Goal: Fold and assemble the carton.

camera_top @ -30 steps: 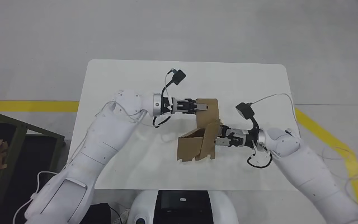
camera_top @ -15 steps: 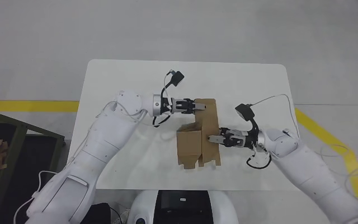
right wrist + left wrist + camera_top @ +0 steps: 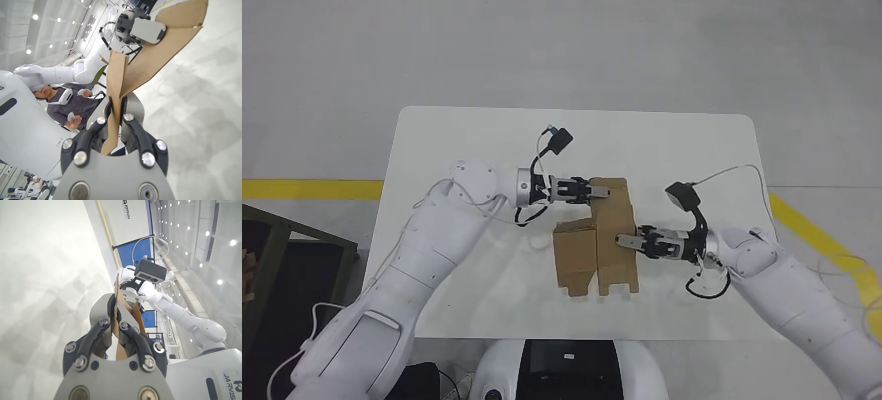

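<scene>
Carton (image 3: 597, 250) of plain brown cardboard, seen in the top view, is held over the middle of a white table (image 3: 442, 140), somewhat toward the robot's side. It is partly unfolded: two panels lie side by side with short flaps on their near edge, and a narrower panel runs from them toward the far side of the table. The left gripper (image 3: 592, 190) comes in from the left and clamps the far end of that narrow panel. The right gripper (image 3: 624, 241) comes in from the right and clamps the right-hand edge of the wider panels. The cardboard is held up above the table, not resting flat on it.

In the left wrist view, the left gripper (image 3: 115, 306) has its two grey fingers closed almost together, with a thin cardboard edge of the carton (image 3: 137, 315) pinched between the dark pads. The cardboard runs away from the camera toward the right arm (image 3: 170, 306), which stands just behind it.

In the right wrist view, the right gripper (image 3: 115, 102) is likewise nearly closed, with a folded double layer of the carton (image 3: 115, 75) squeezed between its fingers. Past the grip the cardboard opens into a wide panel that reaches away over the table. At its far end the left gripper (image 3: 158, 35) is pressed onto the panel, one grey finger (image 3: 147, 30) lying flat against the board.
</scene>
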You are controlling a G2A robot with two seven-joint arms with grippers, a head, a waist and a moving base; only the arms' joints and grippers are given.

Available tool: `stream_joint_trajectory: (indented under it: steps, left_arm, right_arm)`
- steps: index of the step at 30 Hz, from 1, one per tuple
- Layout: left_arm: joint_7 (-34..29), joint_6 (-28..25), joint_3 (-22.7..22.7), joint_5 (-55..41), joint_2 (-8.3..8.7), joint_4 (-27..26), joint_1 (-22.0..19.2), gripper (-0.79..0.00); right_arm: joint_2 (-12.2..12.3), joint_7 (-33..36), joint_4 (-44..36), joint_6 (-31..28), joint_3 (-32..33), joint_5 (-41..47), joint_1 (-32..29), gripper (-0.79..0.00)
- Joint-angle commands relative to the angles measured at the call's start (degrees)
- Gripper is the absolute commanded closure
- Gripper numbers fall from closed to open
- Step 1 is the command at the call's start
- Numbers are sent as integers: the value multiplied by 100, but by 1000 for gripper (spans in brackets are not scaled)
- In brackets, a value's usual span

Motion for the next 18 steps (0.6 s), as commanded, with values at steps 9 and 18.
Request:
stream_joint_trajectory:
  steps: [9,18]
  left_arm:
    - [15,-79,-15,25,-21,-6,-26,-785]
    - [31,-260,-260,-125,25,-153,31,-785]
  right_arm:
    - [27,0,65,0,-169,171,115,0]
    - [45,0,127,0,-312,318,179,0]
